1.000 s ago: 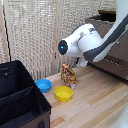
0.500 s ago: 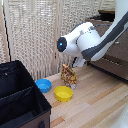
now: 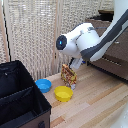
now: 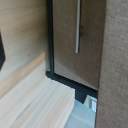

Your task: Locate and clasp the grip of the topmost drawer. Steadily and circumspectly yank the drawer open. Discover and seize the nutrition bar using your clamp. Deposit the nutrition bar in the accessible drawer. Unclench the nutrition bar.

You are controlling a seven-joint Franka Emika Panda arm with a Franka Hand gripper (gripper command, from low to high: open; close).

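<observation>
The nutrition bar (image 3: 68, 75), an orange-and-yellow foil packet, stands upright on the wooden table top by the slatted wall. The bulky white arm (image 3: 82, 40) reaches over it from the dresser (image 3: 116, 52) at the exterior view's right. The clamp (image 3: 75, 63) shows only as a small pale and dark block just above and behind the packet; its fingers are hidden. The arm covers most of the dresser, so I cannot tell whether the topmost drawer is open. The wrist view shows a grey-brown drawer front (image 4: 67, 47) with a silver bar handle (image 4: 78, 27); which drawer it is I cannot tell.
A yellow bowl (image 3: 63, 93) sits on the table top just in front of the packet, and a blue bowl (image 3: 43, 85) to its left in the exterior view. A black open box (image 3: 20, 100) fills the lower left. A slatted screen (image 3: 35, 35) stands behind.
</observation>
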